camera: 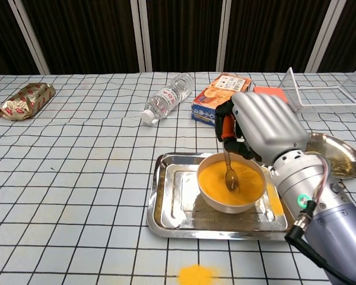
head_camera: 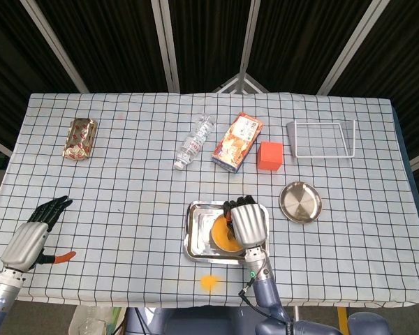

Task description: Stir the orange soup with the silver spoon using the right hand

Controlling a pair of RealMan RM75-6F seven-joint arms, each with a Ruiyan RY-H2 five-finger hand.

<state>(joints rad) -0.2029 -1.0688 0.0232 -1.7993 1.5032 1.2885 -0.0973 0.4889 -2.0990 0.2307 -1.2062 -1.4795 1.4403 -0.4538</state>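
Looking down in the head view, right hand (head_camera: pixel 248 222) sits over the bowl of orange soup (head_camera: pixel 221 234) inside the steel tray (head_camera: pixel 194 235), near table's front edge; spoon hidden here. Left hand (head_camera: pixel 33 233) hovers at the front left corner, fingers spread, grasping nothing. Further back: water bottle (head_camera: pixel 194 142), snack box (head_camera: pixel 237 142), orange block (head_camera: pixel 270 155), wire rack (head_camera: pixel 321 139), round steel dish (head_camera: pixel 300 202), foil packet (head_camera: pixel 80 137). Chest view: right hand (camera: pixel 262 129) fingers clenched around the silver spoon (camera: pixel 228 167), spoon tip dipped in the orange soup (camera: pixel 231 179), bowl centred in tray (camera: pixel 166 202). Orange spill (camera: pixel 196 275) lies on the cloth in front of tray.
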